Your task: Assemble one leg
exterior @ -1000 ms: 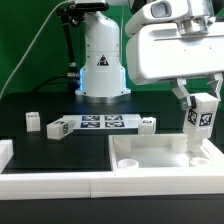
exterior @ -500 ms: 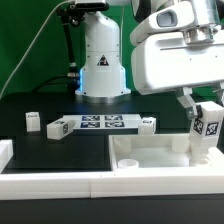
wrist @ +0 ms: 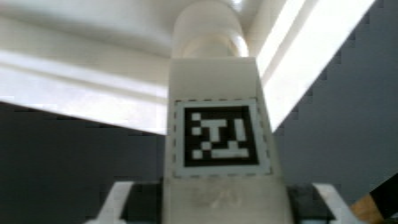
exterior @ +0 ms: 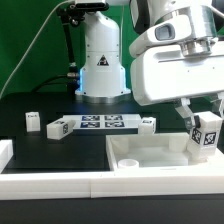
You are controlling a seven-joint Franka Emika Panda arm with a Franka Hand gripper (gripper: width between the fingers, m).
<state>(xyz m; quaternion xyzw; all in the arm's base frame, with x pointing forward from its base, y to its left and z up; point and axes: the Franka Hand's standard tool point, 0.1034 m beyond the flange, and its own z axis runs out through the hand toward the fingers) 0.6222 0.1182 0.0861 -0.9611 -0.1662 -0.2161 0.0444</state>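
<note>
My gripper [exterior: 203,122] is shut on the leg [exterior: 207,134], a small white post with a black-and-white tag on its face. I hold it upright over the near right corner of the large white tray-like panel [exterior: 150,166], its foot down near the panel's rim. In the wrist view the leg [wrist: 221,120] fills the middle of the frame, tag toward the camera, with a finger [wrist: 121,202] on each side of its near end. The panel's white walls show behind it.
The marker board [exterior: 100,123] lies at mid-table. Small white tagged parts sit at its right end [exterior: 148,123], near its left end [exterior: 58,128] and further left [exterior: 32,121]. A white block [exterior: 4,152] is at the exterior view's left edge.
The gripper has lowered the leg slightly over the panel's near right corner. Nothing else moved.
</note>
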